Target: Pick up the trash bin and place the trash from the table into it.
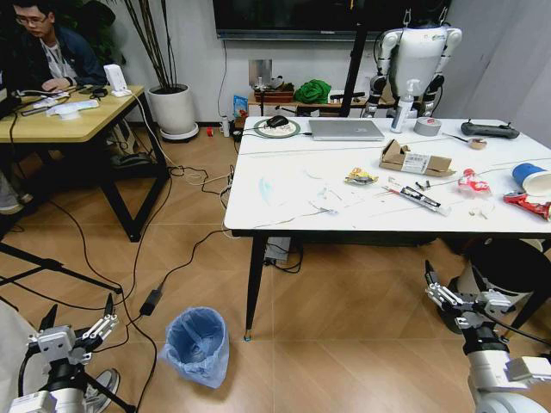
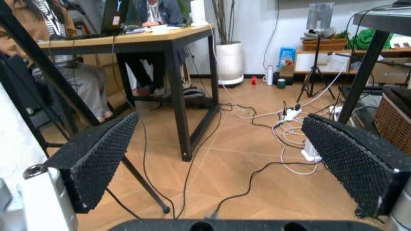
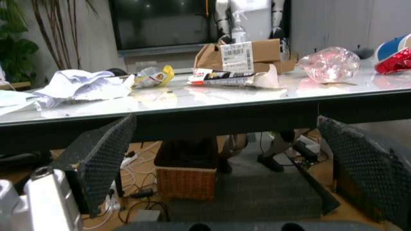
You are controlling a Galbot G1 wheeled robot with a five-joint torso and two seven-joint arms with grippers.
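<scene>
The trash bin [image 1: 196,344], lined with a light-blue bag, stands on the floor near the table's front left leg. Trash lies across the white table [image 1: 284,206]: a torn cardboard box [image 1: 413,159], yellow wrapper [image 1: 360,177], tube [image 1: 422,198], tissues [image 1: 323,200] and a blue cup [image 1: 527,174]. My left gripper [image 1: 79,311] hangs open, low and left of the bin; its pads [image 2: 96,163] hold nothing. On the other side my right gripper [image 1: 439,288] is open below the table's front edge, facing the box [image 3: 247,53] and tissue [image 3: 83,82].
A silver laptop [image 1: 346,129] and grey tape roll [image 1: 428,126] sit at the table's back. Cables [image 1: 151,301] trail over the floor between the yellow desk [image 1: 60,129] and the table. A wicker basket [image 3: 186,183] stands under the table. A tripod leg [image 2: 138,183] is near my left gripper.
</scene>
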